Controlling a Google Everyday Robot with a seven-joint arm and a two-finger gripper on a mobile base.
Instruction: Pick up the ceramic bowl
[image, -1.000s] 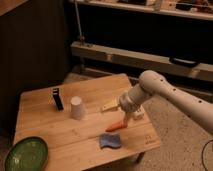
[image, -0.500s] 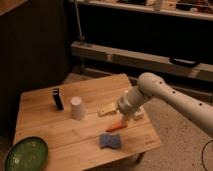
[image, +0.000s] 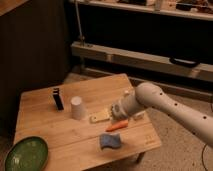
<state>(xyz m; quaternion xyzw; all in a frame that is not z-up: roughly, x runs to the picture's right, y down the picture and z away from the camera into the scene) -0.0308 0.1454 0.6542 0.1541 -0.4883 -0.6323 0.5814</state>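
Note:
The ceramic bowl (image: 26, 153) is a wide, shallow green dish with a darker rim. It sits on the front left corner of the wooden table (image: 45, 122). My gripper (image: 103, 117) hangs low over the middle of the table at the end of the white arm (image: 155, 102), which reaches in from the right. It is just right of a small white cup (image: 77, 108) and far to the right of the bowl. It holds nothing that I can see.
An orange carrot-like piece (image: 117, 126) lies just below the gripper, and a blue sponge (image: 110, 141) lies nearer the front edge. A black upright object (image: 58, 99) stands left of the cup. A dark shelf unit with metal rails (image: 145, 57) stands behind the table.
The gripper has moved a little to the left over the table, closer to the white cup. The bowl and the other objects have not moved.

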